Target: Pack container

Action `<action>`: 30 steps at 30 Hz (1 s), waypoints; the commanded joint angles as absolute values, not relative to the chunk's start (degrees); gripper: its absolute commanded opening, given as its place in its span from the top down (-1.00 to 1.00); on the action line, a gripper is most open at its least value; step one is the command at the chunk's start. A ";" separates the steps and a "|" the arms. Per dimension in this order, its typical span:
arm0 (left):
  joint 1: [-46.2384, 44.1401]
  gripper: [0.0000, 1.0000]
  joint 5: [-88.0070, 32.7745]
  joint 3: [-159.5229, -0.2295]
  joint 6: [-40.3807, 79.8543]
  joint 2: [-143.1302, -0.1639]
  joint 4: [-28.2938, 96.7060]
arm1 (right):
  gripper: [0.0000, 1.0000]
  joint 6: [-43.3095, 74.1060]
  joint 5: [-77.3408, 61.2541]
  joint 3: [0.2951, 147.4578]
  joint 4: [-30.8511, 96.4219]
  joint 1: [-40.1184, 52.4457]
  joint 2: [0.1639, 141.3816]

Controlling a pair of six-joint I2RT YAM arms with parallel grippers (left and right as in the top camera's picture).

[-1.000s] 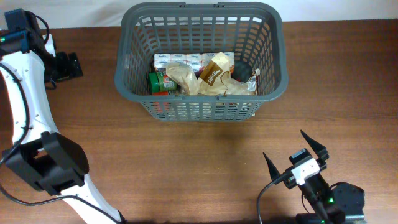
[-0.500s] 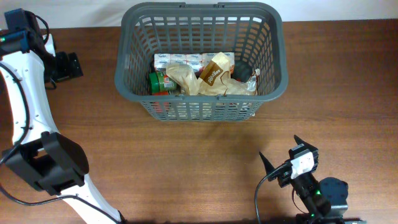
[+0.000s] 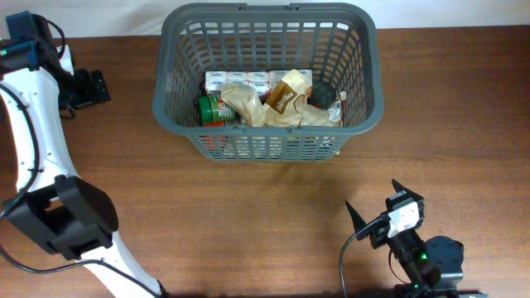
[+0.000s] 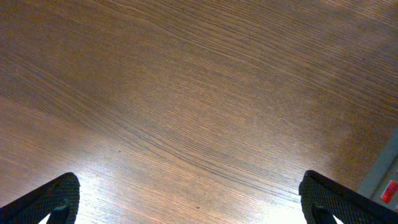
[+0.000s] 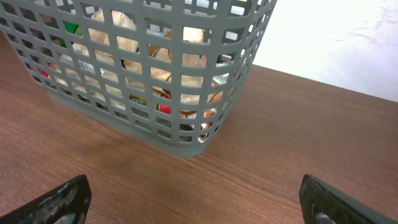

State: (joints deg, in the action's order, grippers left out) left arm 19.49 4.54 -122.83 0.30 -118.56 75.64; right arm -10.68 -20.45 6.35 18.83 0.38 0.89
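hanging spread and empty, right claw point(image 3: 372, 196) sits low near the worktop's point(image 3: 232, 215) front edge, well apart from the container point(image 3: 163, 91). left claw point(image 4: 194, 202) likewise released, nothing in it, out at the far left. open wood lies between both claws and the container. container upright, mouth up, long axis left to right, at the far middle edge. inside: green can point(image 3: 214, 109), white cartons point(image 3: 248, 80), tan pouch point(image 3: 286, 93), crumpled wrappers.

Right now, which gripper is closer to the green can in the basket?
Left. The left gripper is outside the left wall of the basket, the side holding the green can; the right gripper is off its near right corner, farther away.
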 commanded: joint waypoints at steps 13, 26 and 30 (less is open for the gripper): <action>19.49 -0.99 4.32 -122.61 0.86 -118.50 75.64 | -0.97 -10.20 -19.90 5.78 18.61 -0.12 0.19; 16.93 -0.99 4.40 -114.28 0.82 -89.38 73.63 | -0.97 -10.20 -19.90 5.78 18.61 -0.12 0.19; 11.62 -0.99 4.34 -99.15 0.84 -76.34 56.29 | -0.97 -10.20 -19.90 5.78 18.61 -0.12 0.19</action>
